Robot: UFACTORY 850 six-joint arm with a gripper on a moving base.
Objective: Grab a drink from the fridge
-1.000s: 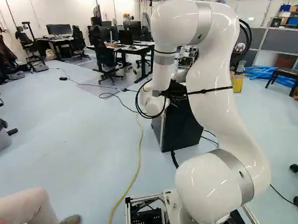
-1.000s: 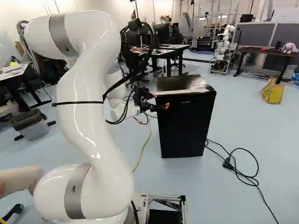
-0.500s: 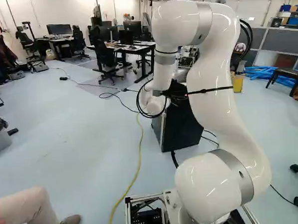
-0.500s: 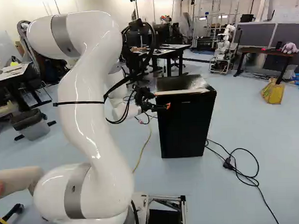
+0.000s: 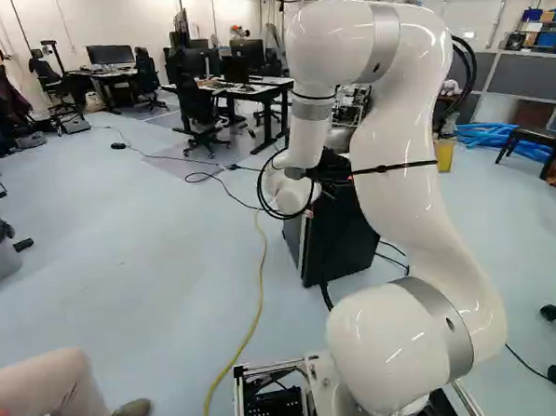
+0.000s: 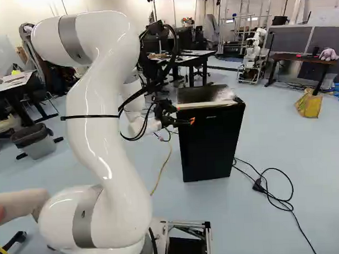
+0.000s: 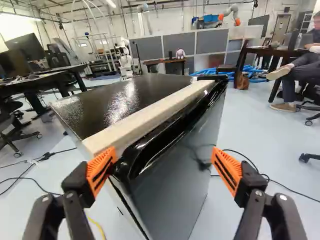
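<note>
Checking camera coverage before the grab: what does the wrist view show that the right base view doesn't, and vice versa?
Wrist only: both orange pads clearly apart, gripper open; brown bag in the background.
Right base only: the white arm, the bin, the yellow bag.
Both: black fridge, pale strip along its top edge, another robot, pink plush toy on a far desk.

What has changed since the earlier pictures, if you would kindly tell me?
The arm and gripper have shifted slightly rightward in the right base view. The fridge's lower front corner, on the gripper's side, seems slightly nearer the base. The base and bin stayed put.
</note>
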